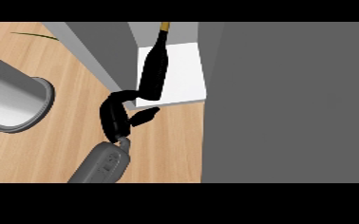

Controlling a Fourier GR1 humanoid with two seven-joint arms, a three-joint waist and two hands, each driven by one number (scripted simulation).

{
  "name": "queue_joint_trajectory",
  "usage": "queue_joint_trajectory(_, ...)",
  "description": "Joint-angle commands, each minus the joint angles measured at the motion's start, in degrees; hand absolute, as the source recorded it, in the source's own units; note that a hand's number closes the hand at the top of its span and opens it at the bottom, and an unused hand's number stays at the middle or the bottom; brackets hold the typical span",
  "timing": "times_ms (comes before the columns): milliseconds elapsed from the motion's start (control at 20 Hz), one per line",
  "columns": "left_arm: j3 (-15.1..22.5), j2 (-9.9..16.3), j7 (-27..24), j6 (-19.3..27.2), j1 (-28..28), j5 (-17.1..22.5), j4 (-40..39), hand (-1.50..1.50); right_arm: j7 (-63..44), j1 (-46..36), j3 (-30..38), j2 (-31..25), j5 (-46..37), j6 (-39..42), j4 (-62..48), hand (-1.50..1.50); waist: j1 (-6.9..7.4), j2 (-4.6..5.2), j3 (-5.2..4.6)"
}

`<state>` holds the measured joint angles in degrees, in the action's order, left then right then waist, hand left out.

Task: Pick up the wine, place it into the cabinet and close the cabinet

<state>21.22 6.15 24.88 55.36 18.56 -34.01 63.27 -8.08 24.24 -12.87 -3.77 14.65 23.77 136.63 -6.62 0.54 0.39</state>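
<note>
Left hand [116, 111] curled round wine bottle [154, 71] base (upright), at white cabinet shelf [186, 76] edge

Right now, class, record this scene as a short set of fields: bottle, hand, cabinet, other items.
bottle: dark wine bottle with gold top, over the white cabinet floor
hand: one black hand curled at the bottle's base; which arm cannot be told
cabinet: open, grey door swung outward
other: grey round container at the counter's left edge
</note>
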Motion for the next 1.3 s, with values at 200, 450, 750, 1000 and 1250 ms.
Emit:
queue_joint_trajectory(200,0.4,-5.9,-4.6,0.4,13.6,5.5,2.6,-1.5,-1.0,0.7,0.0,0.0,0.5,-1.0,2.1,-1.5,-0.1,0.12,-0.69)
queue_joint_trajectory(450,0.2,-6.0,-7.9,-0.9,11.4,11.3,7.5,-1.5,-1.1,2.6,0.2,-0.4,1.1,-1.1,3.8,-1.5,0.46,-0.41,-0.77)
queue_joint_trajectory(750,2.2,-6.1,-11.8,-3.2,10.1,17.9,10.7,-1.5,-1.2,2.2,-0.4,0.1,0.0,-2.2,3.8,-1.5,1.88,-0.47,-0.83)
queue_joint_trajectory(1000,1.3,-6.2,-21.9,-8.7,10.8,26.8,11.7,-1.5,-1.6,4.6,0.8,-1.0,0.8,-2.8,7.6,-1.5,3.54,-0.22,-0.63)
queue_joint_trajectory(1250,5.7,-6.1,-28.6,-11.6,8.3,35.6,15.1,-1.5,-4.4,4.6,-0.9,-0.4,-0.6,-5.9,9.7,-1.5,5.15,-0.58,-0.48)
